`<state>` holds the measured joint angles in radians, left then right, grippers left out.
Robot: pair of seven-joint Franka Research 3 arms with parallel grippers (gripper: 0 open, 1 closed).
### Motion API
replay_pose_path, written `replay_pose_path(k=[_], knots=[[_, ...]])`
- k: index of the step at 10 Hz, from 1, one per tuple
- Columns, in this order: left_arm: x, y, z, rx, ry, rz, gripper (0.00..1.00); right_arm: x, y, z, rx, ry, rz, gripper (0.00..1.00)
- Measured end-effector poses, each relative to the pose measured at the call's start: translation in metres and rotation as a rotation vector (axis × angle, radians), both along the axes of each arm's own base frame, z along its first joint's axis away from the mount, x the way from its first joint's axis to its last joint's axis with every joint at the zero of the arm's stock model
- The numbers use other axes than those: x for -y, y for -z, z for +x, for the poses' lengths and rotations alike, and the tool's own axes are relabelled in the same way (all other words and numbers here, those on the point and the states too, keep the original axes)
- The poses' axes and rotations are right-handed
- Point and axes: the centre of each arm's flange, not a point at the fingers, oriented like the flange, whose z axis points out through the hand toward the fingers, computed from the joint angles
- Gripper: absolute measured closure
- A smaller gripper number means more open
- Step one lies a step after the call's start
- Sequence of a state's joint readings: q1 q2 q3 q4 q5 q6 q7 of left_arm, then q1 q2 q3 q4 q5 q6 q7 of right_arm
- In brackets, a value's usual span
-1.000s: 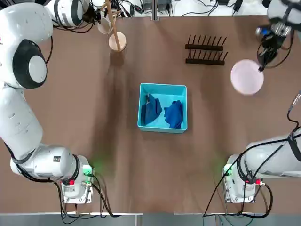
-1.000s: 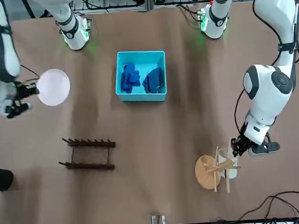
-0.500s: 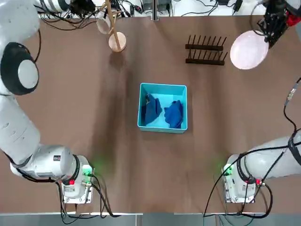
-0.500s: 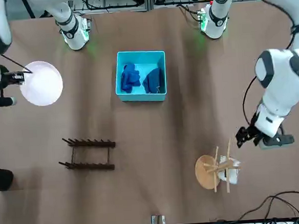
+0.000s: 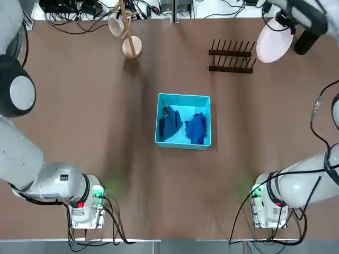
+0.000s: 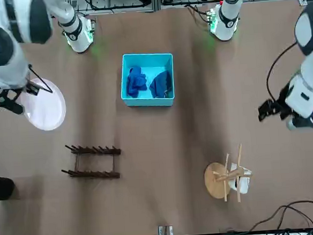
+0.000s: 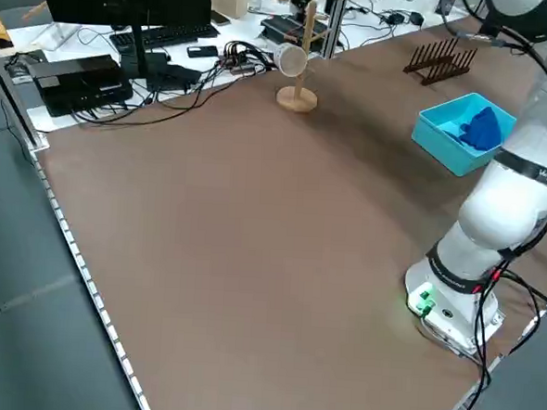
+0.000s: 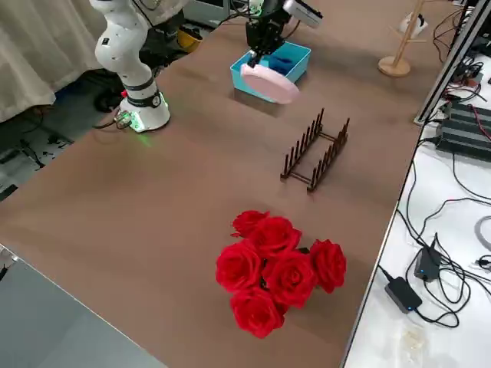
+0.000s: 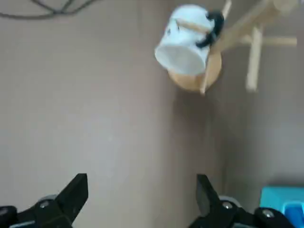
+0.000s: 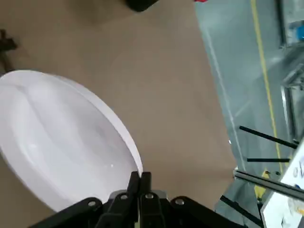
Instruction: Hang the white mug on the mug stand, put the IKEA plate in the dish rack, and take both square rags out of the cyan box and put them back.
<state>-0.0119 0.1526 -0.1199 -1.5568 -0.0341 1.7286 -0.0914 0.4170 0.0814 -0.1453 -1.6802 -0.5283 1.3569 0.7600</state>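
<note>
Box (image 5: 183,99) at desk center holds 2 rags (image 5: 170,123). Rack (image 5: 231,55) at 1 o'clock empty. Right gripper (image 10: 141,178) pinching plate (image 5: 274,43); left gripper (image 9: 141,198) spread.

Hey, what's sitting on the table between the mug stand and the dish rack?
Nothing: the top view shows bare brown table between the mug stand and dish rack.

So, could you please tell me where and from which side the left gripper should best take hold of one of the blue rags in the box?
Probably the top of a bunched fold, coming straight down from above. Both blue rags lie crumpled on the floor of the cyan box, whose walls block any sideways approach, and the raised folds offer something to pinch. The left gripper is open and empty.
</note>
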Motion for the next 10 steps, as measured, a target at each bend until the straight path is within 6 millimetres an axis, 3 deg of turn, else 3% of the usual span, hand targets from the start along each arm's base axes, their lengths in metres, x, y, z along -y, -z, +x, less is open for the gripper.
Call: replay_pose_path(k=[2, 4, 8, 10], knots=[[0.066, -0.004, -0.043, -0.071, 0.128, 0.012, 0.00, -0.025, 0.060, 0.018, 0.009, 0.104, -0.154, 0.97], [0.149, 0.029, -0.085, -0.144, 0.258, 0.039, 0.00, -0.032, 0.105, 0.038, -0.003, 0.154, -0.244, 0.97], [0.249, 0.077, -0.127, -0.223, 0.317, 0.042, 0.00, -0.042, 0.106, 0.057, 0.051, 0.122, -0.328, 0.97], [0.302, 0.109, -0.149, -0.227, 0.346, 0.045, 0.00, -0.050, 0.120, 0.073, 0.063, 0.103, -0.362, 0.97]])
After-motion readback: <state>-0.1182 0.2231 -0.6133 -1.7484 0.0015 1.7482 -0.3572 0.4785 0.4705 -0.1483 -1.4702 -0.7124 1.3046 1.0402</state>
